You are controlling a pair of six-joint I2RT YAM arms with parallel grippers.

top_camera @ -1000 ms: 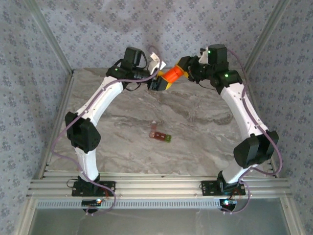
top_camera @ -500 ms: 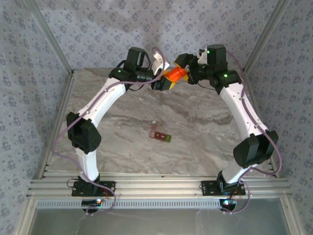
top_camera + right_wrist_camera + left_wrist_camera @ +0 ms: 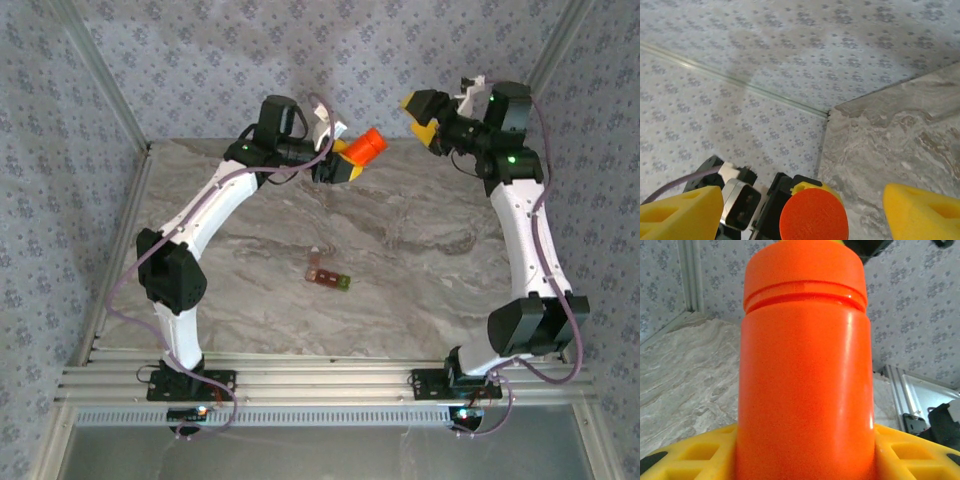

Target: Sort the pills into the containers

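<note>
My left gripper is shut on an orange bottle, held in the air over the table's far edge with its capped end pointing right. In the left wrist view the bottle rises between the yellow pads. My right gripper hangs open to the right of the bottle, apart from it. In the right wrist view its yellow pads stand wide, with the bottle's orange cap beyond them. The containers, a dark red-brown strip with a green end, lie flat mid-table. The pills are out of view.
The marble table is closed in by patterned walls at the back and sides, with metal rails along the near edge. Both arms reach toward the back wall, high above the strip.
My right gripper has let go of the bottle's cap end, opened and pulled back to the right. The left gripper keeps the bottle, now tilted a little higher.
</note>
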